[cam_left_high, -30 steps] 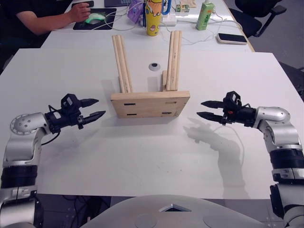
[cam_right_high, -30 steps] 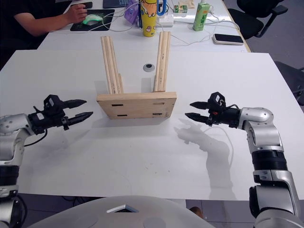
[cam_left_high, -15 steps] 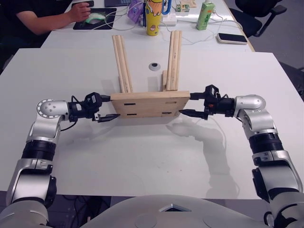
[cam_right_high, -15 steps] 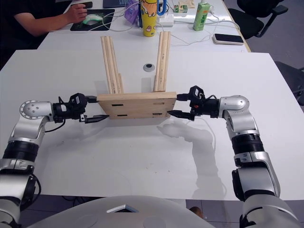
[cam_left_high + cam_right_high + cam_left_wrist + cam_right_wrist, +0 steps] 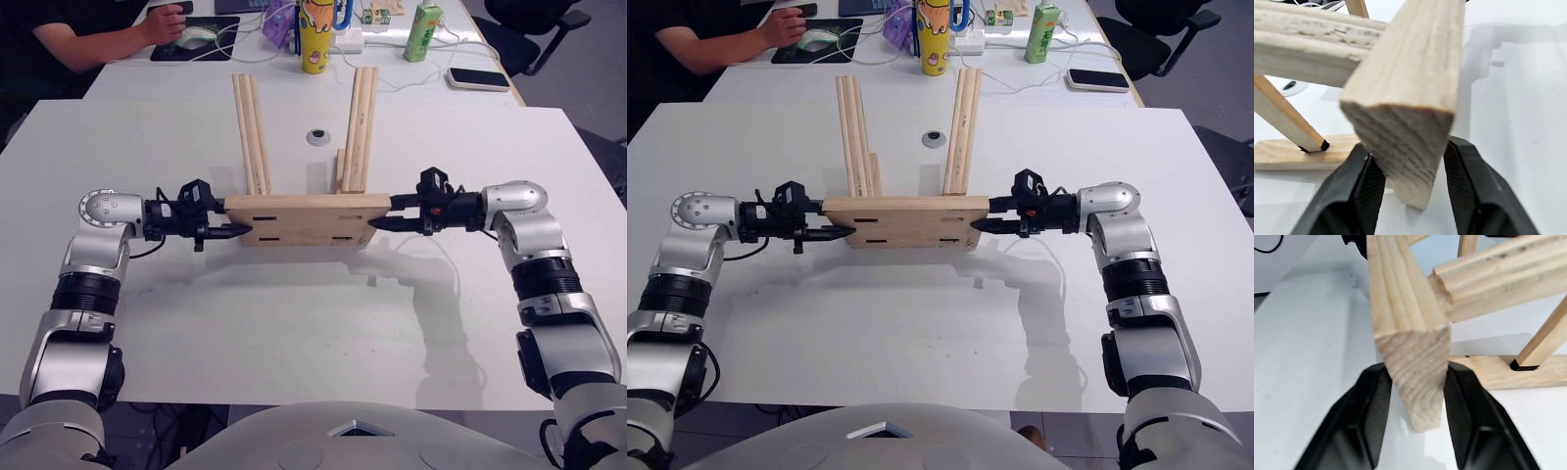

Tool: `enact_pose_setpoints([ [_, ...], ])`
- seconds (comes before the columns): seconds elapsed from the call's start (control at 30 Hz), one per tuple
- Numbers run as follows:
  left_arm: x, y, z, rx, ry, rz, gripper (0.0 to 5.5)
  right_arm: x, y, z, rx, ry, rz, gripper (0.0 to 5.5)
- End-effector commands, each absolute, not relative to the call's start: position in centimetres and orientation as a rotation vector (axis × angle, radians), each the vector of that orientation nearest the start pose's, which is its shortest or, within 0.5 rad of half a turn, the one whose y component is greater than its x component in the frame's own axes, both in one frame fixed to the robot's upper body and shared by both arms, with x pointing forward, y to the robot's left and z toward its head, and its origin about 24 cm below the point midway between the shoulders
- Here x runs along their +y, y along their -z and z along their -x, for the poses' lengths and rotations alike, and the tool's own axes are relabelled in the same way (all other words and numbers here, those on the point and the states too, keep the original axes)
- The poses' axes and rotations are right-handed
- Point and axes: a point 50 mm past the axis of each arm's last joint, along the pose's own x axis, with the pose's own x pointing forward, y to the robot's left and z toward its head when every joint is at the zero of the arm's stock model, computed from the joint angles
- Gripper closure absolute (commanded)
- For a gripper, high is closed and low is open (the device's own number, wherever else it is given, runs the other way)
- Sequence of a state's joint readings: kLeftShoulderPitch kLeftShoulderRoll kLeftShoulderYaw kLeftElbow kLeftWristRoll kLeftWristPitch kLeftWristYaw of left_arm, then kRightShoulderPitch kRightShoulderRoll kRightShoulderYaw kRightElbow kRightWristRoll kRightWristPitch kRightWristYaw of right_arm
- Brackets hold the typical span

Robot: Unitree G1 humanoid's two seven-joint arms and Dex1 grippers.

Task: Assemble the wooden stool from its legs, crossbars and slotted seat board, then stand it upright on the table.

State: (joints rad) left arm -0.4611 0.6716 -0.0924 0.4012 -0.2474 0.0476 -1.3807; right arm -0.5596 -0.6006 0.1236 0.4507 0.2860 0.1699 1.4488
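Clamping left claw (image 5: 227, 231) and right claw (image 5: 377, 222) on opposite ends of the seemingly assembled pale wooden stool (image 5: 304, 217), tipped sideways, not yet standing upright on the white bench (image 5: 294, 333)

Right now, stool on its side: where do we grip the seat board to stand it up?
Take the seat board by its two short ends, one gripper from each side, jaws across its thickness. The legs run away from the robot, leaving both ends bare. The left gripper and right gripper are clamped there.
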Motion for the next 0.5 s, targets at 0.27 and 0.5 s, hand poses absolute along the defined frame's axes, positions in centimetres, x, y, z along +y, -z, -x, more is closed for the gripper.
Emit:
enact_pose_setpoints([
  [0.27,21.6,-19.4,-26.9,0.488,1.499,0.248,3.82,-18.7,-21.5,-28.4,0.389,-1.712,-0.098,4.02],
  [0.5,22.5,-28.1,-26.3,0.563,1.577,0.518,3.99,-18.2,-29.5,-26.7,0.592,-1.853,-0.449,4.09],
])
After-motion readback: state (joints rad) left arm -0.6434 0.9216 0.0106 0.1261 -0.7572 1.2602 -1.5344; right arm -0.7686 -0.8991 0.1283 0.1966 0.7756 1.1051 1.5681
